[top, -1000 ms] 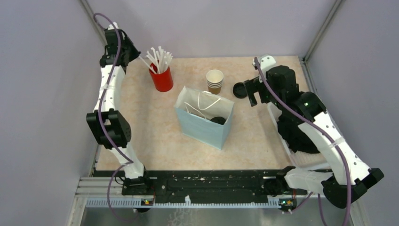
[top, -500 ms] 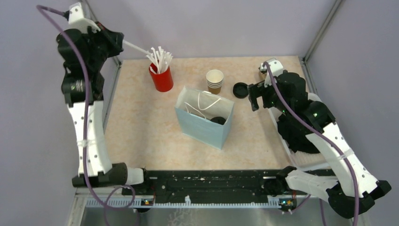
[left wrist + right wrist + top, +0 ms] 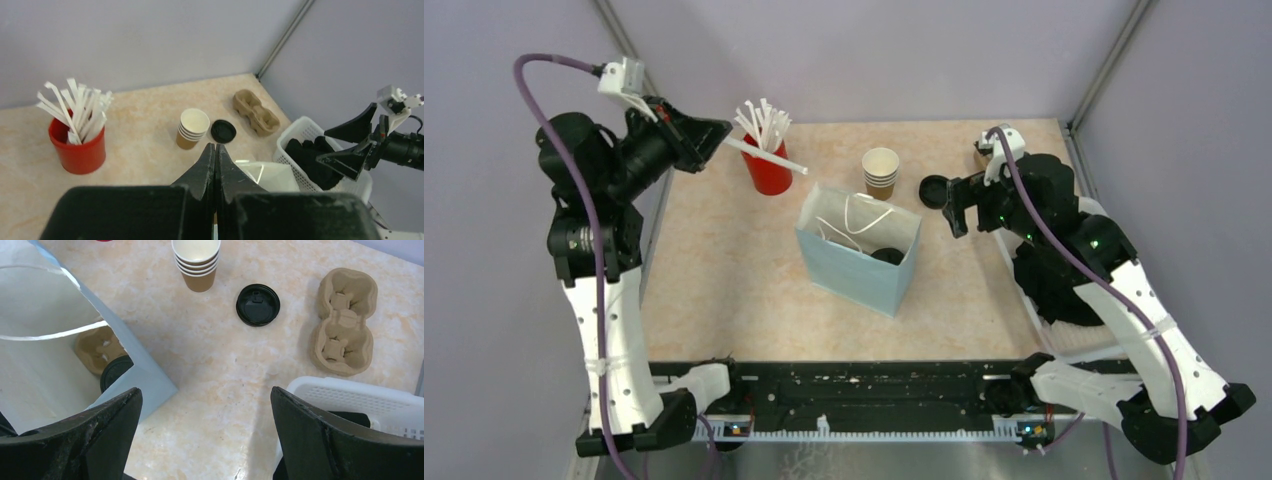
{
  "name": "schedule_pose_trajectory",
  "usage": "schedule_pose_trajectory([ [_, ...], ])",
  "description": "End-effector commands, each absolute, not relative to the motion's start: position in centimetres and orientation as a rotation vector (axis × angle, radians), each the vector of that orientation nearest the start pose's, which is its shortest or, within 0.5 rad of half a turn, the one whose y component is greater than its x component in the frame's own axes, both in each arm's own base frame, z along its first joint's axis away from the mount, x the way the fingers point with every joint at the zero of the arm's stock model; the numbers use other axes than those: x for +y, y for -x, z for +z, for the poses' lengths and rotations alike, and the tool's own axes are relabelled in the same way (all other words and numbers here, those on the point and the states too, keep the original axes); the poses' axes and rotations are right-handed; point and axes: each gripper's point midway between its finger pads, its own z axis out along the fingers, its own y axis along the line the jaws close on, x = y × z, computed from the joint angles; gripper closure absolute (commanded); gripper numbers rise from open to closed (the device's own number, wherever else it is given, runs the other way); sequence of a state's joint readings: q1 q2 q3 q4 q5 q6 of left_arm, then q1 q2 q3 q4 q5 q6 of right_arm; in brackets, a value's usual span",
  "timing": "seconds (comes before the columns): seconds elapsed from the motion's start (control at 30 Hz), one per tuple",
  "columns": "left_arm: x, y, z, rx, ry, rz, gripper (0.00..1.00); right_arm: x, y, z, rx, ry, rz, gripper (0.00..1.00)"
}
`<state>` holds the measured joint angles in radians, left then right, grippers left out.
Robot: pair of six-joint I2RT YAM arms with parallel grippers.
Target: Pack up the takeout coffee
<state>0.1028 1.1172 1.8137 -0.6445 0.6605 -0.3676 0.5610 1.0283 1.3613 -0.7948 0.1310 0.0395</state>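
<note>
The coffee (image 3: 116, 371) sits inside the bag (image 3: 854, 275), toward its 3 o'clock side, seemingly in a carrier (image 3: 97, 352); left end effector (image 3: 721, 135) clenches a straw (image 3: 769, 157), likely bag-bound; right end effector (image 3: 204, 405) gapes, idle.

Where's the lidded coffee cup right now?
The lidded coffee cup is inside the open blue bag mid-table, at its right end in the top view; the right wrist view shows it beside a cardboard carrier there.
</note>
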Motion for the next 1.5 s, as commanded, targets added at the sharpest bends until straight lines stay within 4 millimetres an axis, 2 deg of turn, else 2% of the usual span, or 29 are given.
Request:
schedule_pose_trajectory([
  [0.0,-10.4,-27.1,49.3,1.657,-0.225,-0.801,1.0,14.6,-25.7,34.5,1.938,0.422,0.317,0.01],
  [0.23,-11.4,-28.3,45.8,1.739,-0.241,-0.903,1.0,14.6,-25.3,34.4,1.942,0.413,0.337,0.01],
  [0.4,-13.4,-28.8,44.0,1.77,-0.261,-1.039,1.0,14.7,-25.2,34.4,1.944,0.418,0.341,0.01],
  [0.53,-14.8,-29.8,41.6,1.836,-0.178,-1.159,1.0,14.6,-25.2,34.4,1.947,0.42,0.336,0.01],
  [0.67,-17.7,-30.7,38.4,1.943,-0.169,-1.15,1.0,14.6,-25.3,34.4,1.946,0.419,0.333,0.01],
  [0.73,-18.8,-31.1,37.6,1.97,-0.176,-1.116,1.0,14.7,-25.4,34.4,1.949,0.423,0.331,0.01],
  [0.83,-19.3,-31.7,37.4,1.969,-0.171,-1.047,1.0,14.7,-25.5,34.3,1.951,0.427,0.329,0.01],
  [1.07,-17.7,-33.1,38.5,1.93,-0.152,-0.841,1.0,14.9,-25.6,33.9,1.959,0.436,0.329,0.01],
  [1.17,-18.1,-33.0,38.9,1.906,-0.212,-0.773,1.0,14.9,-25.7,33.9,1.959,0.435,0.327,0.01],
  [1.27,-19.7,-32.6,38.9,1.887,-0.288,-0.763,1.0,15.1,-25.8,33.8,1.959,0.436,0.331,0.01],
  [1.33,-21.4,-32.1,38.3,1.885,-0.357,-0.769,0.92,15.1,-25.9,33.8,1.96,0.436,0.331,0.01],
  [1.37,-22.3,-31.8,37.5,1.893,-0.402,-0.756,0.84,15.2,-25.9,33.7,1.962,0.439,0.332,0.01],
  [1.4,-22.6,-31.6,36.9,1.905,-0.426,-0.718,0.72,15.2,-25.9,33.7,1.962,0.439,0.333,0.01],
  [1.47,-22.1,-31.7,36.3,1.918,-0.421,-0.629,0.56,15.0,-25.8,33.9,1.962,0.435,0.328,0.01],
])
